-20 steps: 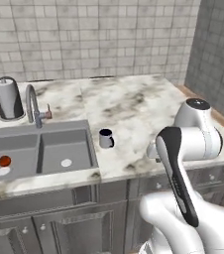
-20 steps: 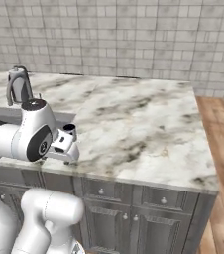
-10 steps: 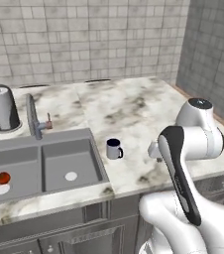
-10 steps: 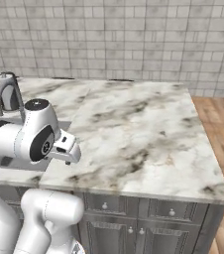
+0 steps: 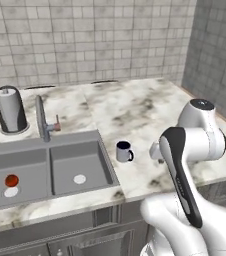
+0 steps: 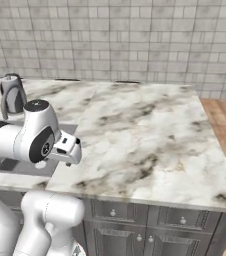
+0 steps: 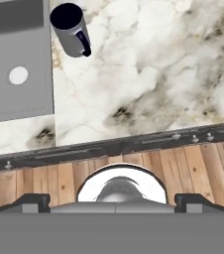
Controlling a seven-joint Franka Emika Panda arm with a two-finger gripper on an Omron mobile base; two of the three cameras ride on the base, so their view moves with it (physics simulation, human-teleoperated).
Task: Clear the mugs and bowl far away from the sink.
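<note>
The white-and-grey marbled stone desk [image 5: 135,107] fills the middle of the left base view; the grey rectangular 2-basin sink [image 5: 40,170] sits at its lower left, a small red ball [image 5: 11,180] in the left basin; a tall black-and-white cylinder [image 5: 11,110] stands at the upper left beside the curved metal tap [image 5: 42,120]; the light grey mug with dark navy inside and handle [image 5: 124,151] stands upright just right of the sink, at the hand view's top left; the tool [image 7: 114,201] hangs spread wide, gripping nothing, over the desk's front edge.

Glossy veined marble counter [image 5: 135,107], matt grey sink [image 5: 45,155], smooth glazed-looking mug [image 5: 123,151].
</note>
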